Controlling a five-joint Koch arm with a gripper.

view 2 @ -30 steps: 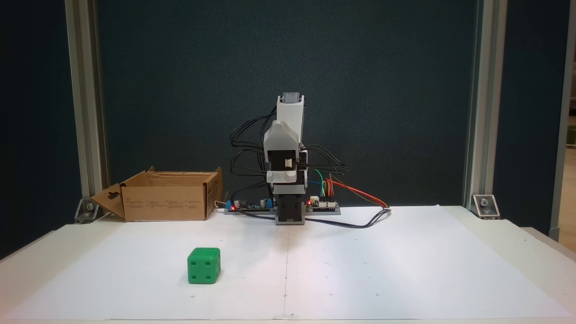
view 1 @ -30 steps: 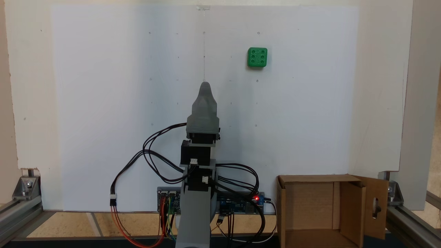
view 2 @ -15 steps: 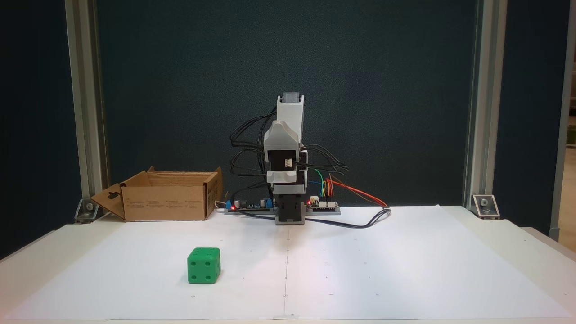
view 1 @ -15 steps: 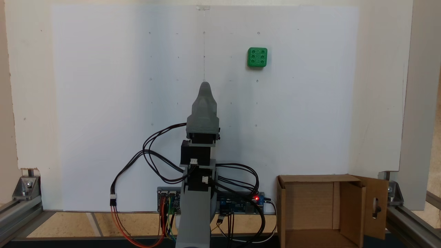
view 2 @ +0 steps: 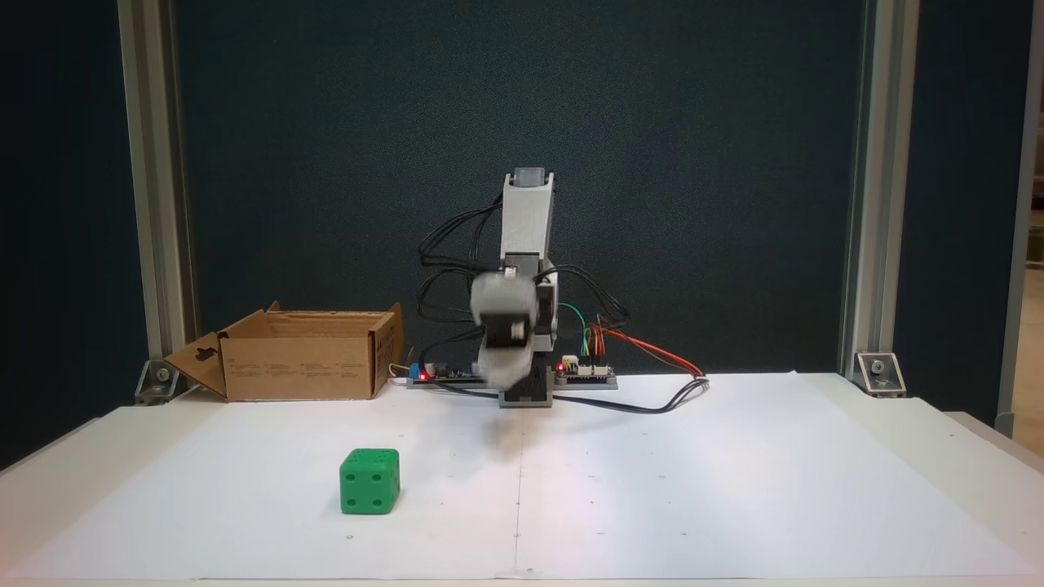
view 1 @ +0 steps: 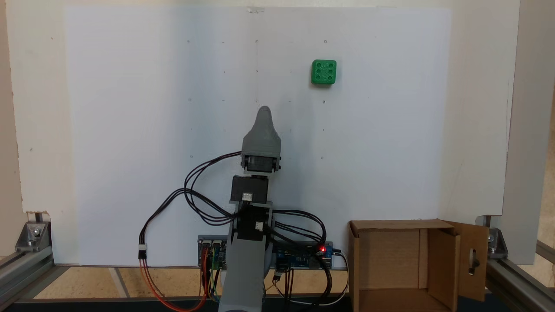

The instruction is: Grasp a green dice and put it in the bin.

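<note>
**Arm over the paper, dice well away from it**

A big white sheet of paper (view 1: 130,130) covers most of the table (view 2: 938,456), with a dark backdrop (view 2: 693,163) behind it in a fixed view. The grey arm (view 1: 245,268) rises from its base at the middle of the table's edge, black cables (view 1: 195,195) looping off its side and a circuit board (view 1: 299,255) with a red light beside the base.

The cardboard box (view 1: 390,260) sits by the arm's base, open at the top, one flap with a slot cut in it hanging outward; from the front it shows to the left of the arm (view 2: 302,367).

The gripper (view 1: 263,110) points out over the paper, leaning slightly toward the dice's side. From the front it is a blur (view 2: 497,371), and from above one tip is all I see, so I cannot tell whether the jaws are open or closed.

The green dice (view 1: 324,72) lies on the paper, well apart from the gripper and from the box, six pips up; in the front view it sits near the camera (view 2: 369,481).
</note>
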